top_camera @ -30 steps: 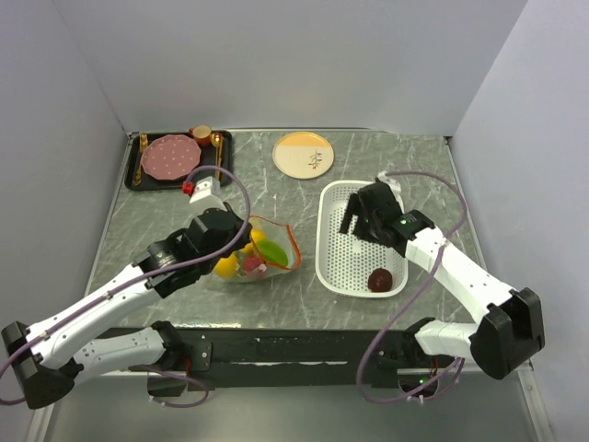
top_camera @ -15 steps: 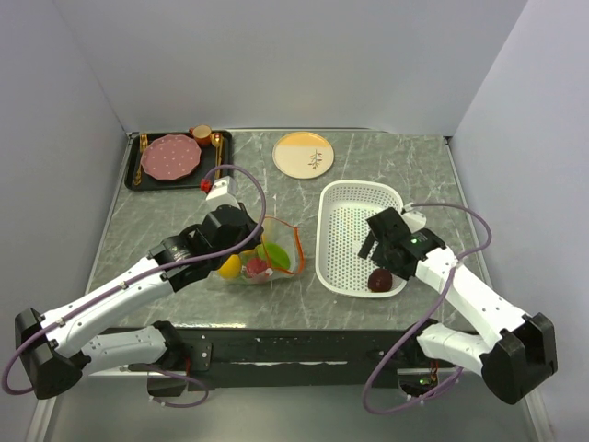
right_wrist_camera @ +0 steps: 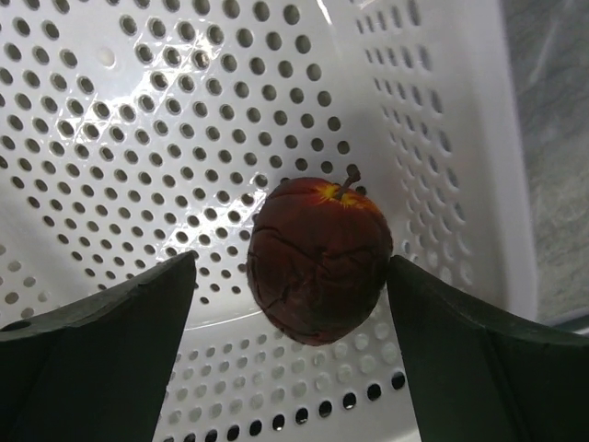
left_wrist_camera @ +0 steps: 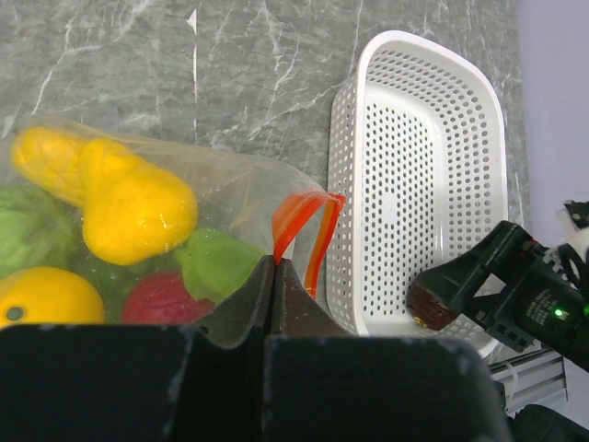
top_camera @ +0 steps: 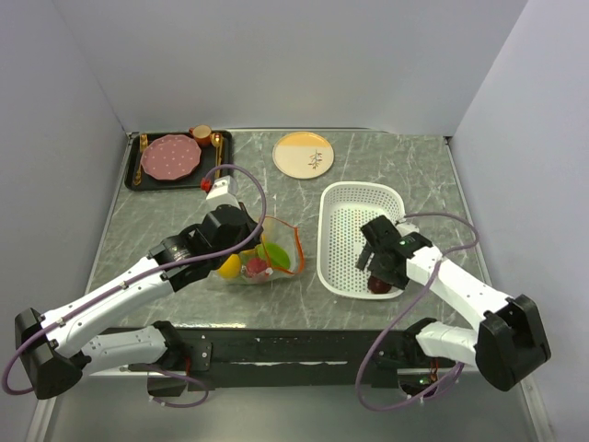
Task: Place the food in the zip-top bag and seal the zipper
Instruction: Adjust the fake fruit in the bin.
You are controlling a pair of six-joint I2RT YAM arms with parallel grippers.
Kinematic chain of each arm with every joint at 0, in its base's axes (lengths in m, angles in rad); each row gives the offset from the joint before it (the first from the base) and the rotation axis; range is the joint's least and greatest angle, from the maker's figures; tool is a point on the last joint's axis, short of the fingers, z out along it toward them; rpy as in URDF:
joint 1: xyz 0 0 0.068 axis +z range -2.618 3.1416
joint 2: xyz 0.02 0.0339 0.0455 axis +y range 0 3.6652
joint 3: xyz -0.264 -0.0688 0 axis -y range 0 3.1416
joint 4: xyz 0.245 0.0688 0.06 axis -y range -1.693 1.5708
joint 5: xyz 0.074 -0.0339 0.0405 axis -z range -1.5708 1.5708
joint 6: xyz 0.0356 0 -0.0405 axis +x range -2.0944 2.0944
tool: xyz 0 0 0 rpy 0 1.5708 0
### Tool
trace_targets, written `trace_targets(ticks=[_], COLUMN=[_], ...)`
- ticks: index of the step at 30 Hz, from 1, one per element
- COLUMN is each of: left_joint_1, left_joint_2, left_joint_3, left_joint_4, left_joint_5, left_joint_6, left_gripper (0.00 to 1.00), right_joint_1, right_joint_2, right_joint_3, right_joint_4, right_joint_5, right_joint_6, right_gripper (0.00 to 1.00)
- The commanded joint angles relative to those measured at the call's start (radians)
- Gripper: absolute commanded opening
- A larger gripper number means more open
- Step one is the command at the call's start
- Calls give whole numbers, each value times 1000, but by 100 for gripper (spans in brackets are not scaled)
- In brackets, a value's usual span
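Observation:
The clear zip-top bag lies at mid-table with food inside: yellow pieces, a red ball and green pieces. My left gripper is shut on the bag's mouth, pinching the orange-red zipper; from above it sits at the bag's left side. A dark maroon ball rests at the near end of the white basket. My right gripper is open and low in the basket, one finger on each side of the ball without touching it. From above, that gripper partly hides the ball.
A black tray with a pink scalloped plate and a cup sits at the back left. A cream and orange plate lies at the back centre. The basket's wall stands close on the right of my right gripper.
My right gripper has travelled from the far end of the basket to its near end and come down around the maroon ball. The left arm shifted slightly with the bag, then held still.

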Motion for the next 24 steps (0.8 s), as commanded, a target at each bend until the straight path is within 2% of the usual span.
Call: trace_targets(ticks=[1, 5, 9, 12, 24], left_joint_1=[6, 6, 6, 8, 8], left_joint_2=[-7, -18, -9, -1, -2], left_joint_3=[21, 18, 26, 24, 26], left_joint_4=[35, 28, 23, 25, 28], left_joint_5=[2, -7, -6, 1, 1], left_joint_6=[4, 2, 7, 5, 4], left_gripper=[1, 1, 1, 1, 1], right_joint_1=[1, 1, -7, -19, -45], right_joint_2=[51, 75, 94, 140, 337], right_joint_3=[-12, -1, 34, 80, 235], right_joint_4=[91, 137, 189, 216, 315], right_joint_5=[-32, -51, -57, -75, -117], right_joint_6=[-11, -45, -94, -139, -254], right_gripper=[88, 79, 63, 57, 56])
